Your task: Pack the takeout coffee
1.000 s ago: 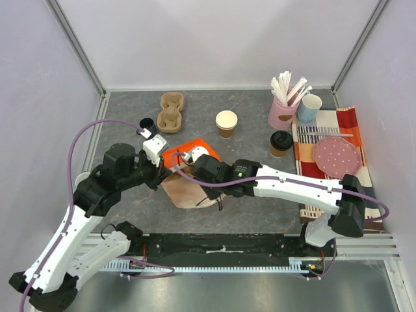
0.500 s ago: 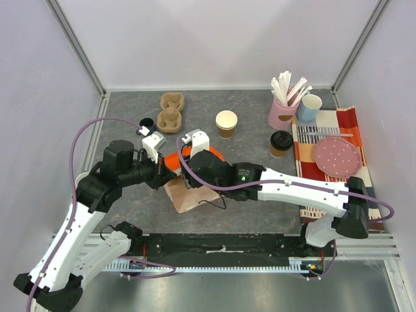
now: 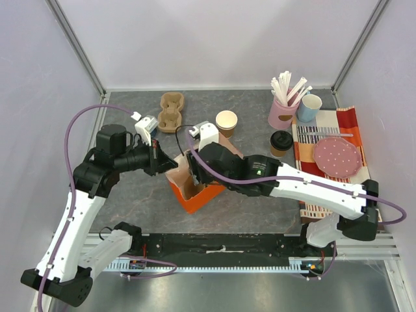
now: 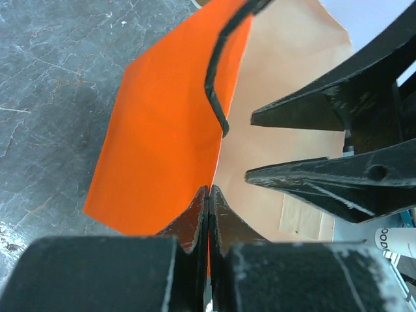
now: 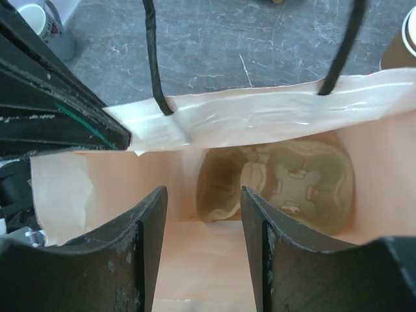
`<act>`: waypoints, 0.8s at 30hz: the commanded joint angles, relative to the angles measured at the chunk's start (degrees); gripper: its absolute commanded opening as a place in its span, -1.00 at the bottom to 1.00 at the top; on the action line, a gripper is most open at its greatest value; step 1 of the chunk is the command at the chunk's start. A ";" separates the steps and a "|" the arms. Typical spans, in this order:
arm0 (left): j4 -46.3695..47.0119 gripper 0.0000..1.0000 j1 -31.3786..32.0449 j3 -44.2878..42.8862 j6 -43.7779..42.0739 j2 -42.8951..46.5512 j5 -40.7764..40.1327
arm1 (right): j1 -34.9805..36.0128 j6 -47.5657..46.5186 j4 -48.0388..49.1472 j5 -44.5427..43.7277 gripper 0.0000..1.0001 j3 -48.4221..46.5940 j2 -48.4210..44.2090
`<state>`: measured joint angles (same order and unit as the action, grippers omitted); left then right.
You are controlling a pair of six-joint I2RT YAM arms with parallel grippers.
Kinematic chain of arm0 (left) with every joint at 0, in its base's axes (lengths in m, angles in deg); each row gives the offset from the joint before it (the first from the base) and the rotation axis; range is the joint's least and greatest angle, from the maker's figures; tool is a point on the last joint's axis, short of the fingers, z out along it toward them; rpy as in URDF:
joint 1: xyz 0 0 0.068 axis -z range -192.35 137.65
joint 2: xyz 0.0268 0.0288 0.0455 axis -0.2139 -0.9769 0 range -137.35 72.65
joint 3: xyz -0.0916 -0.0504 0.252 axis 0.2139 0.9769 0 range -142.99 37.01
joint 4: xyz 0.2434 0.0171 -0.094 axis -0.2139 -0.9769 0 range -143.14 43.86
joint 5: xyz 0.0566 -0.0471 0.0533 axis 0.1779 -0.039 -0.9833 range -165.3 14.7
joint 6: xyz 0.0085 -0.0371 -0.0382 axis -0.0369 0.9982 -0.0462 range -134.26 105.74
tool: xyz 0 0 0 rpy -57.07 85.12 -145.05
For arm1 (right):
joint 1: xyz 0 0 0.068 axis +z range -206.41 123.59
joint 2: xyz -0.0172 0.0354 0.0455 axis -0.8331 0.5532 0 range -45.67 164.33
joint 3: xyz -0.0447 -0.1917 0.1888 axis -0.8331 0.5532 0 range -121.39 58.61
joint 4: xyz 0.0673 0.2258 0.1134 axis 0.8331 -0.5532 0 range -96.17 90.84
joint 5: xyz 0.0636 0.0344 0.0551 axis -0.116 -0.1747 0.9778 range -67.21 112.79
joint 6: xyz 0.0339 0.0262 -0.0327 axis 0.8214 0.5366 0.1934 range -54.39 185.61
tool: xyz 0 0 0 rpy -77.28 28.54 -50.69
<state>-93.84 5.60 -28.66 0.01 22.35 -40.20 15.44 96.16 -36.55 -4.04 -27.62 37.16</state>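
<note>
An orange paper bag (image 3: 203, 196) with black cord handles stands open at the table's middle front. My left gripper (image 3: 161, 160) is shut on the bag's left wall (image 4: 169, 143), at its rim. My right gripper (image 5: 203, 194) is open, both fingers down inside the bag's mouth and holding nothing. A pulp cup carrier (image 5: 279, 182) lies deep inside the bag. Of the takeout coffee, one kraft cup (image 3: 226, 123) with a white lid stands behind the bag. The other cup (image 3: 281, 143), with a black lid, stands further right.
A second pulp carrier (image 3: 171, 110) lies at the back left. A pink holder of white sticks (image 3: 283, 112) and a light blue cup (image 3: 310, 107) stand at the back right. A striped cloth (image 3: 322, 175) with a pink plate (image 3: 337, 156) covers the right side. A dark mug (image 5: 40, 25) stands at the back left.
The bag went from lying flat to standing open. My left gripper lifted its rim up and back. My right gripper moved into the mouth and spread its fingers.
</note>
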 commanded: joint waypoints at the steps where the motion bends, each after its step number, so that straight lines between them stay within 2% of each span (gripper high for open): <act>1: 1.30 -0.96 -0.20 1.24 1.21 1.87 2.96 | -0.13 -2.24 -8.57 2.12 0.14 -4.55 6.28; 4: 0.68 -0.96 -0.29 3.70 0.86 2.93 2.09 | -1.63 -1.72 -11.46 8.36 0.14 -5.52 9.80; 8: 1.55 -0.95 -0.29 5.72 1.20 2.93 2.08 | -1.81 -2.59 -15.87 7.85 0.25 -4.91 13.50; 13: 3.32 -0.96 -1.08 8.19 3.05 1.70 2.97 | -2.16 -7.52 -8.24 9.34 0.39 -3.15 16.65; 20: 4.55 -0.96 -2.05 8.63 3.50 1.17 2.35 | -3.03 -2.87 -4.45 10.57 0.41 1.50 19.65; 24: 3.76 -0.95 -2.05 8.28 1.74 2.22 0.24 | -3.48 -0.05 -5.06 10.22 0.36 5.81 19.83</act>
<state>-90.96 3.44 -20.09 1.56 23.20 -40.10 12.73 92.29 -41.05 5.95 -25.92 55.63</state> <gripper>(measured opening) 0.026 0.694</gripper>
